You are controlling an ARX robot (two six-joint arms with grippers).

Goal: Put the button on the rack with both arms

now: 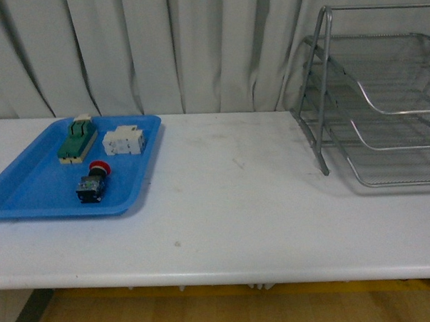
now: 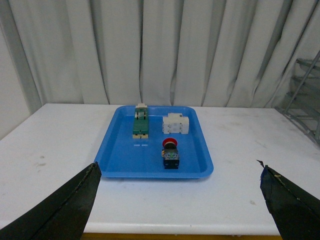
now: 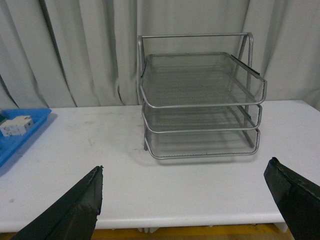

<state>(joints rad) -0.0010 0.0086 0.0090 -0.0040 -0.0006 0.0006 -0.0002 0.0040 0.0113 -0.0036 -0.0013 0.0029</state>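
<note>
The button (image 1: pixel 92 183), with a red cap on a dark body, lies on its side in the blue tray (image 1: pixel 31 190) at the table's left; it also shows in the left wrist view (image 2: pixel 170 154). The silver three-tier wire rack (image 1: pixel 383 96) stands at the right back of the table and fills the middle of the right wrist view (image 3: pixel 200 100). Neither arm shows in the front view. My left gripper (image 2: pixel 180 175) is open and empty, back from the tray near the table's front edge. My right gripper (image 3: pixel 184 174) is open and empty, facing the rack from the front edge.
In the tray, behind the button, lie a green-and-cream switch block (image 1: pixel 78 140) and a white rectangular block (image 1: pixel 123 141). A grey curtain (image 1: pixel 160 49) hangs behind the white table (image 1: pixel 238 203). The tray's corner shows in the right wrist view (image 3: pixel 20 135).
</note>
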